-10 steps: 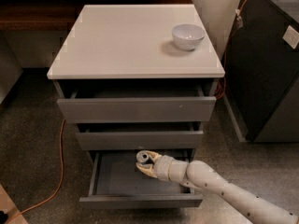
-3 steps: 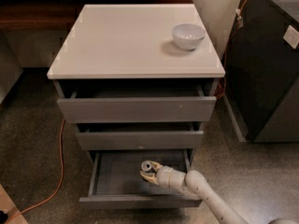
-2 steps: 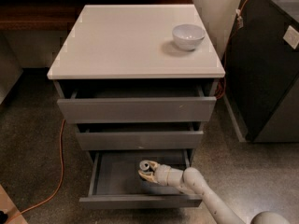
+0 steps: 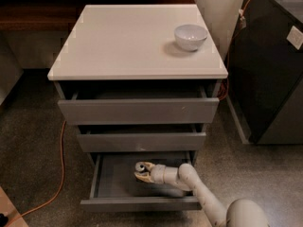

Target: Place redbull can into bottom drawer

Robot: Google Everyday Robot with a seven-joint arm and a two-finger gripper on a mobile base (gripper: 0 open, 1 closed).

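The bottom drawer [image 4: 139,204] is pulled out, showing its grey inside. My gripper [image 4: 143,173] reaches into it from the lower right, with the white arm bent over the drawer's right front corner. The fingers are closed around the redbull can [image 4: 141,166]. Only the can's silver top shows, just left of the fingers, low inside the drawer near its middle. The can's body is mostly hidden by the gripper.
A white bowl [image 4: 190,36] stands on the white cabinet top [image 4: 128,46] at the back right. The top drawer [image 4: 138,110] and middle drawer [image 4: 141,141] are slightly pulled out. A dark cabinet [image 4: 274,70] stands to the right. An orange cable [image 4: 60,174] runs along the floor on the left.
The gripper with the can has gone from above the drawer down into it and shifted slightly left. The arm now sits lower at the front right.
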